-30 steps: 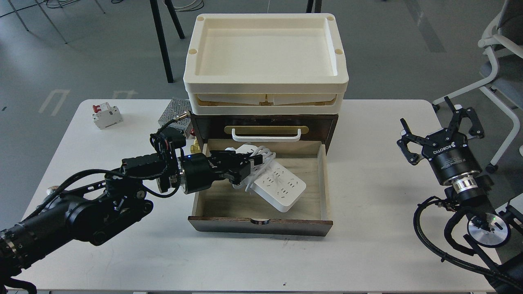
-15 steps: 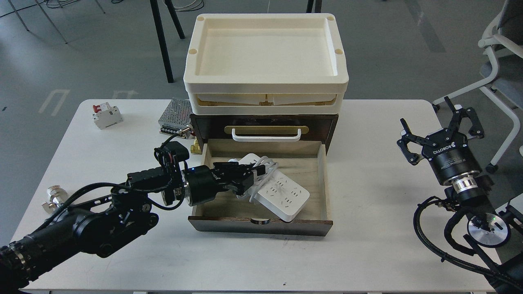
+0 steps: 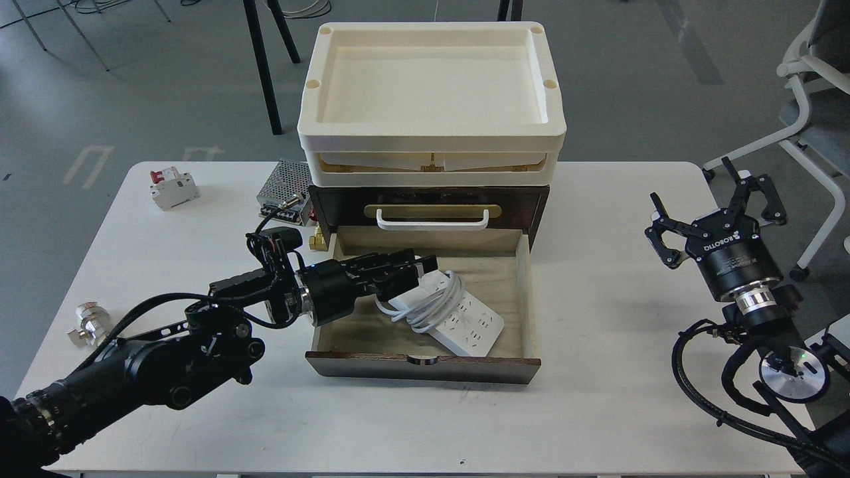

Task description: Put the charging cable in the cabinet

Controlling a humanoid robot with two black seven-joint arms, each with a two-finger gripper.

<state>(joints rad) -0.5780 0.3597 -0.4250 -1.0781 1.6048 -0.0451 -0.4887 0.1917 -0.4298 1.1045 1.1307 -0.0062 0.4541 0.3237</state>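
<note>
The cable [image 3: 451,309] is lying in the drawer [image 3: 528,292]; left hand [image 3: 412,267] at its 10 o'clock, grip unclear; right hand [image 3: 714,202] is gaping, released.

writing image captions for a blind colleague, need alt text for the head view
A white power strip with its cord looped around it lies in the open light-wood drawer of a dark brown cabinet. The black left gripper sits just beside it; the right gripper waits open.

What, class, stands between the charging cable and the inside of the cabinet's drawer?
Nothing visible. The charging cable already lies inside the open drawer of the cabinet. The left gripper sits at its far end, and a white power strip is also in the drawer.
</note>
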